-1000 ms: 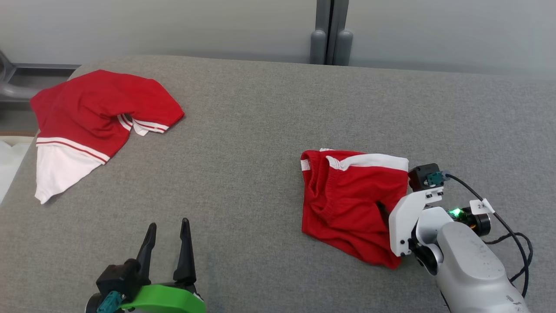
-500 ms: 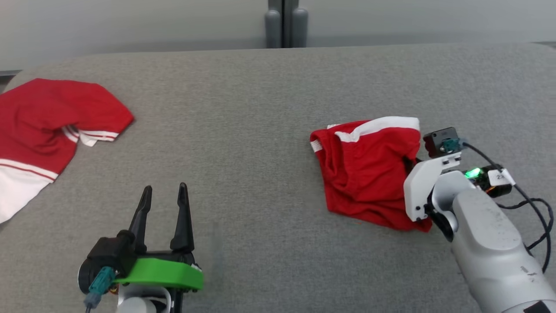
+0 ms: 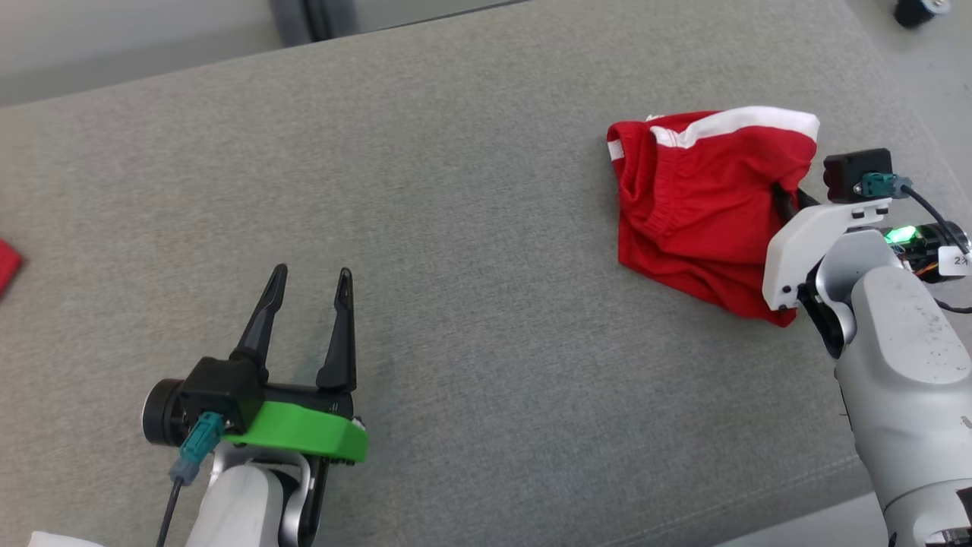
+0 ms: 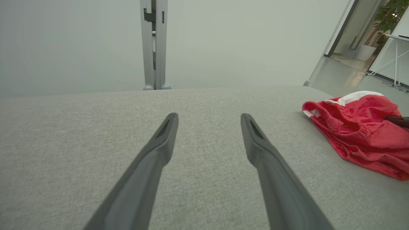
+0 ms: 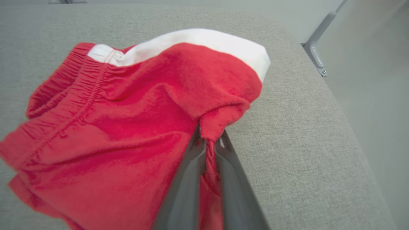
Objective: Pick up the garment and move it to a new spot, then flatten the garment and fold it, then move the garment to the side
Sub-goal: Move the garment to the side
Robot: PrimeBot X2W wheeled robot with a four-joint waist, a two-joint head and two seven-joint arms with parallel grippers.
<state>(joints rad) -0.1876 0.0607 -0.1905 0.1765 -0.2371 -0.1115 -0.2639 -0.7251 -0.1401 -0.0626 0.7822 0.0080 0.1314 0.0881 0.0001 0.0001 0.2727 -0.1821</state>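
The red cloth shorts with a white band (image 3: 706, 205) lie crumpled on the grey woven cushion (image 3: 471, 266), close to its right edge. The right gripper (image 5: 210, 136) is clamped tight on a fold at the right side of the shorts. The left gripper (image 3: 314, 270) hovers over bare cushion, well apart from the shorts, its jaws spread wide.

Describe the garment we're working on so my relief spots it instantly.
On the grey upholstered surface, look to the far right corner. A crumpled pair of red shorts lies there, pinched at one edge by the right gripper. Its gathered waistband and wide white band set it apart from the red scrap at the left edge.
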